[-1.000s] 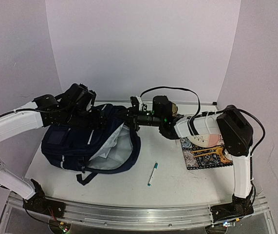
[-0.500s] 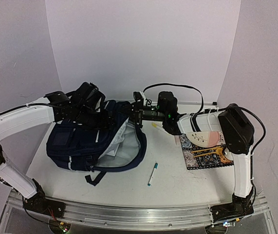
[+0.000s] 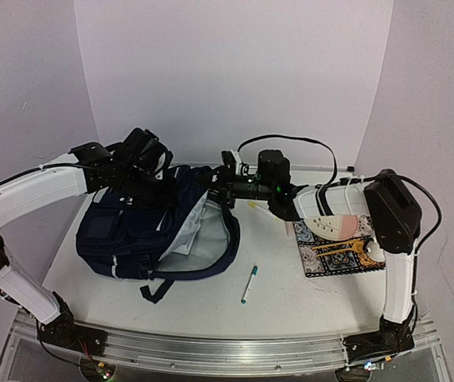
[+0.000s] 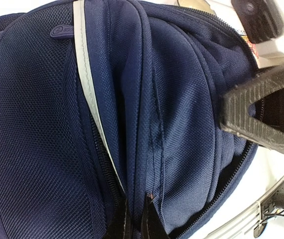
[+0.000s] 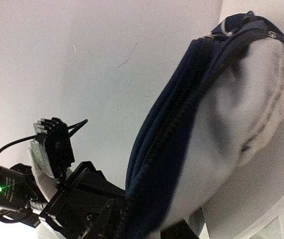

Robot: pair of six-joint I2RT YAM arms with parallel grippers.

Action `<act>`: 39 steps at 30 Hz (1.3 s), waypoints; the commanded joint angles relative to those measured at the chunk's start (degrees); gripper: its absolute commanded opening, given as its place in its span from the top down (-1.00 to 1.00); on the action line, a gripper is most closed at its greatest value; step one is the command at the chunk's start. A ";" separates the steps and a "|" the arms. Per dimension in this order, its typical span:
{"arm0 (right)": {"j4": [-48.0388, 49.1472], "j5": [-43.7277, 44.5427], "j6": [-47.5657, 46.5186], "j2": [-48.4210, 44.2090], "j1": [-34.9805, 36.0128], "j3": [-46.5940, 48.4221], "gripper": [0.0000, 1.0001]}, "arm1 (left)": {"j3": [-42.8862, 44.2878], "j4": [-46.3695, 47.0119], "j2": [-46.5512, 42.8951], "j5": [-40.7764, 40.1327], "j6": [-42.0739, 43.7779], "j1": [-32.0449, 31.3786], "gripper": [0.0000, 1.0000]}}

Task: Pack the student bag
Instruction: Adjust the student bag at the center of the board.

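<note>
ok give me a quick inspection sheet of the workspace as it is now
surface: white tabletop, metal rail at near edge
job's things: large dark navy fabric backpack lying on it, main compartment unzipped, pale lining showing
clutter: slim white pen with teal cap beside the bag; patterned book with pink-and-white item on it
grippers: left gripper shut on a fold of backpack fabric; right gripper at the opening's rim, state unclear
cables: black cable looping above right wrist
surroundings: plain pale walls, nothing else seen

White tabletop (image 3: 290,306). Carries: navy backpack (image 3: 123,235), left, lying open; white-and-teal pen (image 3: 248,284), centre front; patterned mat (image 3: 334,256), right.
</note>
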 commanded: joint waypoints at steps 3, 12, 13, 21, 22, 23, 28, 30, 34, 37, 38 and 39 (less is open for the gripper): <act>-29.93 13.39 -15.64 -12.74 1.77 1.42 0.02 | 7.30 3.04 1.28 -4.70 0.25 0.29 1.00; -51.44 31.43 -19.60 -16.80 8.19 5.90 -0.20 | 8.42 5.51 5.19 -3.09 -2.93 0.34 1.00; -53.00 32.85 -19.65 -16.22 9.08 6.98 -0.21 | 8.19 6.11 5.23 -2.94 -3.27 0.34 1.00; -59.77 38.04 -19.57 -10.59 12.54 14.20 -0.22 | 5.91 10.90 5.30 -0.28 -5.03 0.33 1.00; -59.96 38.12 -19.70 -9.78 12.79 15.33 -0.22 | 5.63 11.14 5.49 0.08 -5.09 0.31 1.00; -60.21 38.23 -19.90 -9.04 13.08 16.82 -0.22 | 5.42 11.40 5.69 0.28 -5.19 0.26 1.00; -65.98 42.36 -21.41 -4.78 13.77 21.65 -0.22 | 4.86 12.66 5.47 1.41 -5.77 0.25 1.00; -67.68 44.03 -21.92 -4.06 13.77 21.35 -0.18 | 4.89 12.92 4.86 0.93 -5.51 0.27 1.00; -69.75 47.30 -22.52 -5.11 13.65 17.44 0.01 | 4.47 12.82 2.87 -2.80 -4.12 0.34 1.00; -69.91 48.32 -22.60 -7.24 13.45 13.68 0.27 | 3.56 12.62 1.71 -5.68 -3.29 0.38 1.00; -69.96 48.62 -22.57 -7.92 13.33 12.56 0.30 | 3.37 12.42 1.49 -6.50 -3.06 0.52 1.00; -70.00 48.95 -22.55 -8.68 13.21 11.41 0.31 | 3.24 12.18 1.28 -7.27 -2.84 0.71 1.00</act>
